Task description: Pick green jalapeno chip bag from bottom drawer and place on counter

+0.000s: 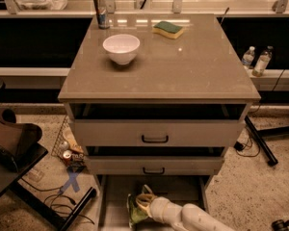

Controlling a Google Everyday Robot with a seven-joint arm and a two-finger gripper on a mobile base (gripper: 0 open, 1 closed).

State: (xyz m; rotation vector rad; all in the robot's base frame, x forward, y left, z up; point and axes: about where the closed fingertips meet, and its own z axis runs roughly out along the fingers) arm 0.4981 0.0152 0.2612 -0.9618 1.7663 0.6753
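1. The gripper [144,201] is seen low in the bottom drawer [179,189], below the front edge of the counter [183,76]. It is pressed against the green jalapeno chip bag [133,215], and whether it grips cannot be told.
2. The bag is lodged in the drawer's left half.
3. A white bowl [121,47] is set left of the counter's middle.

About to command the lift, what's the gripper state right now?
Gripper: down in the bottom drawer, against the green jalapeno chip bag; whether it is gripping the bag cannot be told.
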